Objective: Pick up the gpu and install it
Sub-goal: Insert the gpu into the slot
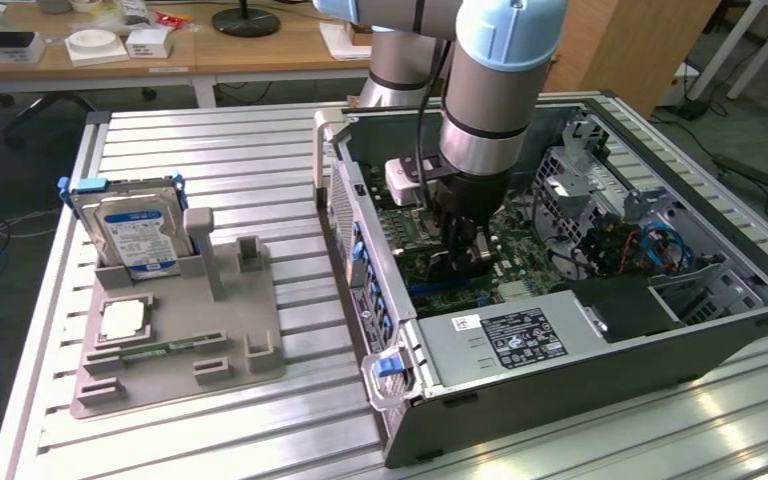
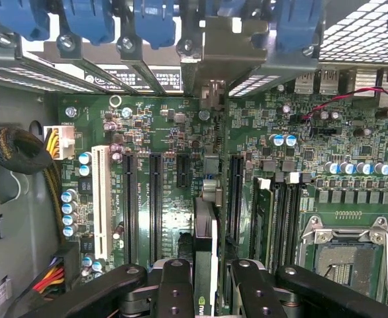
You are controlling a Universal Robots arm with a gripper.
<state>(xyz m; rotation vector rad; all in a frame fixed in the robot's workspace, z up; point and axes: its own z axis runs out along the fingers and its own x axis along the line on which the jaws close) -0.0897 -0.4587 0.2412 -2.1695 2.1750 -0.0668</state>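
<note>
Card edge-on between my fingers [image 2: 181,291]: that is how the gpu [image 2: 205,255] sits, a thin dark board standing on its long edge, low in the centre of the wrist picture, with its silvery bracket [image 2: 210,93] reaching toward the case's rear slots at the upper middle. My gripper [image 2: 206,291] is closed partway, its two pads pressed on the card's flat faces, so I have hold of it. In the exterior view my gripper [image 1: 468,262] is down inside the open computer case [image 1: 704,330], centre-right of the frame, over the motherboard [image 1: 418,265].

I judge the card light and stiff, and it should not sag in a pinch across its faces. It is fragile though: small parts and a bare connector edge want no squeezing, so holding it by the upper long edge, near the middle, seems the right place. The dark faces look smooth and could slip if it tilts.

It hangs over the black expansion slots [image 2: 155,199], seemingly lined up with one, but I cannot tell whether its lower edge has touched yet.

The hard drive [image 1: 137,235] stands in the grey tray [image 1: 224,345] at the left.
</note>
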